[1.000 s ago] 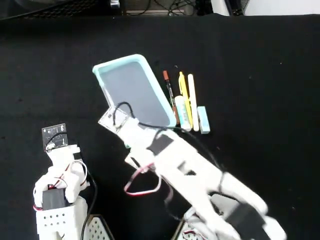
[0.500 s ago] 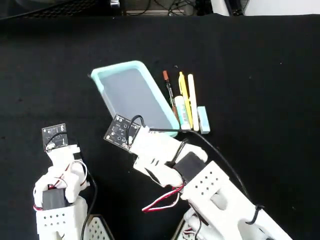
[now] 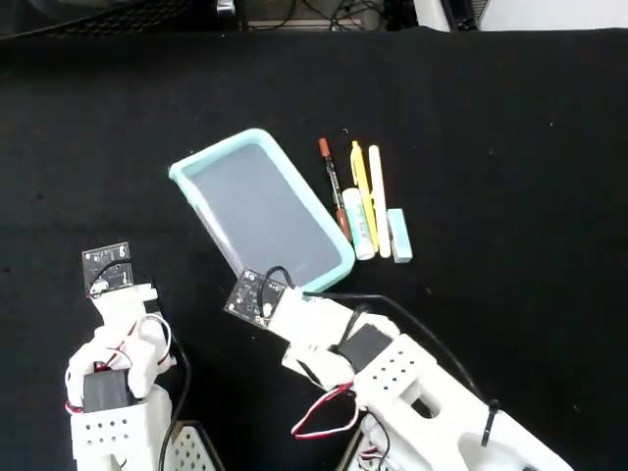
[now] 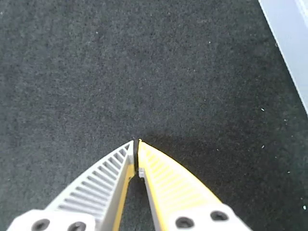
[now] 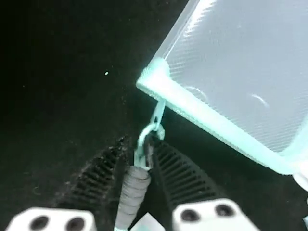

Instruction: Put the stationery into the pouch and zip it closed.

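While the teal-rimmed pouch lies slanted on the black table, left of centre in the high view, the right gripper at the pouch's lower corner is opening around its zipper pull. The stationery lies in a row just beside the pouch's right edge. The left gripper, fingertips pressed together and holding nothing, sits over bare table at lower left.

White arm shells, black motors, red cables; left claw ribbed grey and yellow.
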You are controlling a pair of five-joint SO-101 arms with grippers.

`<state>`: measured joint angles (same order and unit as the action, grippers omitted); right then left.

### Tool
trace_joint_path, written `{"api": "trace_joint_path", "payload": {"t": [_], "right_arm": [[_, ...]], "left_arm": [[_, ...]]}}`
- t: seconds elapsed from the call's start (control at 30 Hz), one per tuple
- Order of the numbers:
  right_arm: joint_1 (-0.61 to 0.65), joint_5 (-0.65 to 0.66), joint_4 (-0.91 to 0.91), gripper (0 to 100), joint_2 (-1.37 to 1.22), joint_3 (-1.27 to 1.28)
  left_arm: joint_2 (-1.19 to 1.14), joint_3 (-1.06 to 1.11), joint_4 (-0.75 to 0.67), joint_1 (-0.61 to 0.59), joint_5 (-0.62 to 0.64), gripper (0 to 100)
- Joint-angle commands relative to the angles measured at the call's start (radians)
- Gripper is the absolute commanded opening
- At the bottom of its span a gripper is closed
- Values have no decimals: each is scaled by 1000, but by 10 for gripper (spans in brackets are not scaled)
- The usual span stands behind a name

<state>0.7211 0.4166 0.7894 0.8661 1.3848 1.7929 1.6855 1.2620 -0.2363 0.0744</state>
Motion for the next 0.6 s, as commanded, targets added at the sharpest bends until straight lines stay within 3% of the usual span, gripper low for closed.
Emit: {"api": "trace_joint_path", "payload": {"t": [0.0,0.57], "right_arm": [[2,3,-15,106,1,-4],[2,-44,-80,108,-397,-214]], "left_arm": [[9,13,5,5,-11,30],[9,13,5,5,-11,30]]}}
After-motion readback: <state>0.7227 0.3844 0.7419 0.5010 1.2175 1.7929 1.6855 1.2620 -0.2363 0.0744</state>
